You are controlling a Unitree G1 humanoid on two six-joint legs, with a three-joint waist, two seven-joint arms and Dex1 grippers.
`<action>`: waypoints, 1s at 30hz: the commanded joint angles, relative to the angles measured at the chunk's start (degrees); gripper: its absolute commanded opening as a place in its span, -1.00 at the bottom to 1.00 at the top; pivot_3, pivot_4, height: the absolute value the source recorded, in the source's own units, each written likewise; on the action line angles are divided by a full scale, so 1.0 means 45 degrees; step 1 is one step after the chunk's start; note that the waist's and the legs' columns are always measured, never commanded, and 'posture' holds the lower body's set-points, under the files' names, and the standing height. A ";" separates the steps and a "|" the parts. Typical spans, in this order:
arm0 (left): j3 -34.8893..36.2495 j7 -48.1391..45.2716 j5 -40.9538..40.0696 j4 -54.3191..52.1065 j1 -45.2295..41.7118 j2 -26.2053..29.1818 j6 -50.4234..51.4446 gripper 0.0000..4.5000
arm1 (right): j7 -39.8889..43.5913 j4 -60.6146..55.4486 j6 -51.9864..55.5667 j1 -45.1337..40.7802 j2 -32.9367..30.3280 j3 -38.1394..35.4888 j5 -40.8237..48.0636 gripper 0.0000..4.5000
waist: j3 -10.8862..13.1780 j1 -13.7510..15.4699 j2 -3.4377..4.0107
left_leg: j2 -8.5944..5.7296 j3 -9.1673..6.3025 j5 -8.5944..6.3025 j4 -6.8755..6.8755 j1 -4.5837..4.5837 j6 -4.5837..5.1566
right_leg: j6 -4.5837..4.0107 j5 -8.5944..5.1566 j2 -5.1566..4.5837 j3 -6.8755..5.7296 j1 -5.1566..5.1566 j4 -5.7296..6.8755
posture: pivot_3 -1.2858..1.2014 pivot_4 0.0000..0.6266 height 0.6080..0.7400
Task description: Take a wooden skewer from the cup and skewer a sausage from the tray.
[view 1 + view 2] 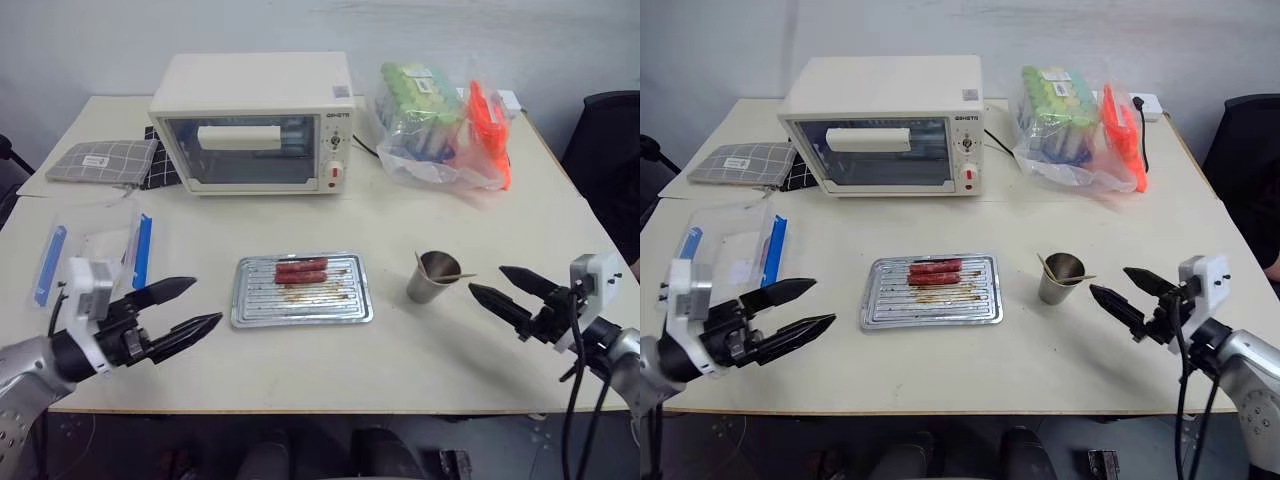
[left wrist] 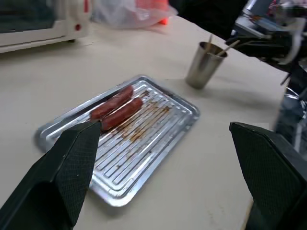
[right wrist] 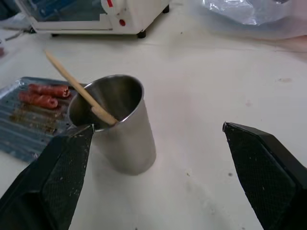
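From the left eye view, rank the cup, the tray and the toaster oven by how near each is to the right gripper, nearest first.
Measured from the right gripper:
1. The cup, just beside its fingertips, toward the table's middle.
2. The tray, further along past the cup, at the table's centre.
3. The toaster oven, at the table's far side.

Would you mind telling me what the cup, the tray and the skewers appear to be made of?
The cup looks like brushed steel, with a soft grey sheen. The tray seems thin shiny metal, ridged, with mirror glints and brown grease. The skewers look like pale, matte wood.
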 commanded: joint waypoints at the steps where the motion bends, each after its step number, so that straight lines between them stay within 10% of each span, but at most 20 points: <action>1: -0.1534 -0.0544 -0.0206 0.0446 -0.1987 0.0207 0.0046 0.99 | -0.0594 -0.0685 0.0049 -0.0311 0.0561 0.0327 0.0624 1.00 | 0.0000 0.0008 -0.0001 | -0.0001 -0.0009 0.0004 0.0003 -0.0006 -0.0005 | 0.0000 0.0000 0.0002 -0.0006 0.0001 0.0001 | 0.03 -0.52 1.00; 9: -0.3689 -0.1128 0.0537 0.1371 -0.4348 -0.0159 -0.0150 0.99 | -0.1359 -0.0866 0.0054 -0.0719 0.1258 0.0810 0.1159 1.00 | -0.0001 -0.0072 0.0007 | -0.0001 0.0002 0.0009 -0.0005 -0.0028 -0.0010 | 0.0003 0.0002 0.0019 0.0004 -0.0041 0.0032 | 0.03 -0.52 1.00; 25: -0.4767 -0.1532 0.1456 0.2163 -0.5928 -0.0971 -0.0415 1.00 | -0.1851 -0.1188 -0.0466 -0.0971 0.1862 0.1376 0.1415 -0.71 | -0.0001 -0.0040 0.0006 | -0.0004 0.0010 0.0011 0.0004 -0.0047 -0.0013 | 0.0005 0.0002 0.0017 0.0012 -0.0073 0.0048 | 0.03 -0.52 1.00; 30: -0.4821 -0.1673 0.1561 0.2311 -0.6106 -0.1023 -0.0443 1.00 | -0.2023 -0.1101 -0.0532 -0.1127 0.1822 0.1360 0.1442 -0.71 | -0.0001 -0.0039 0.0006 | -0.0004 0.0009 0.0011 0.0004 -0.0047 -0.0013 | 0.0005 0.0002 0.0017 0.0012 -0.0073 0.0047 | 0.03 -0.52 1.00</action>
